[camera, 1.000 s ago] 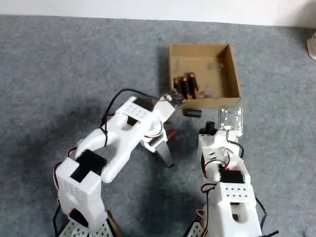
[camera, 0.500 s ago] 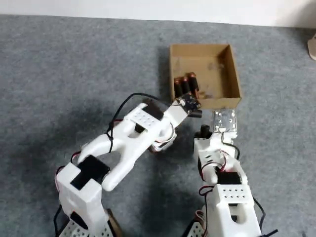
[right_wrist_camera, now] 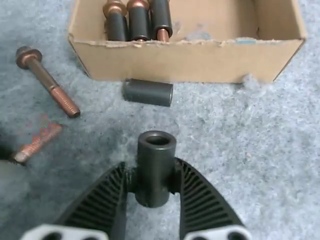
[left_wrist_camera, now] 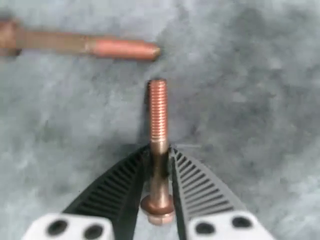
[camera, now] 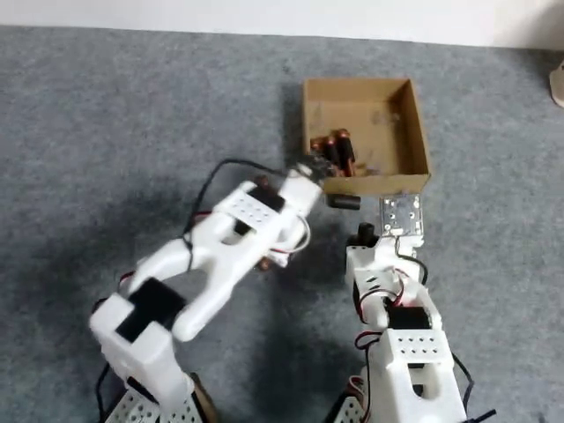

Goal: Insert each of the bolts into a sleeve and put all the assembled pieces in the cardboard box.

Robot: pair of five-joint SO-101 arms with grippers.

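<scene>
The left pincer (left_wrist_camera: 159,151) is clenched on a copper bolt (left_wrist_camera: 158,110) just above its head, leaving the whole threaded shank free and pointing away from the wrist, which I judge is so the tip can be fed into a bore. The right pincer (right_wrist_camera: 155,169) grips a dark sleeve (right_wrist_camera: 156,150) around its lower half, with the open mouth turned up and outward, a hold that seems meant to present the hole to that bolt. Bolt and sleeve are not yet joined. A loose bolt (right_wrist_camera: 47,82) lies on the surface (right_wrist_camera: 260,150) near the box's corner, and a spare sleeve (right_wrist_camera: 148,92) lies on its side just beside the front wall of the cardboard box (right_wrist_camera: 190,60), both probably waiting as the last pair. Three assembled pieces (right_wrist_camera: 137,20) lie side by side in one corner of the box, so the job looks more than half done. The surface is a grey, felt-like covering, slightly fuzzy, with a small tuft of lint by the box; a pale wall (camera: 264,16) runs along its far edge
</scene>
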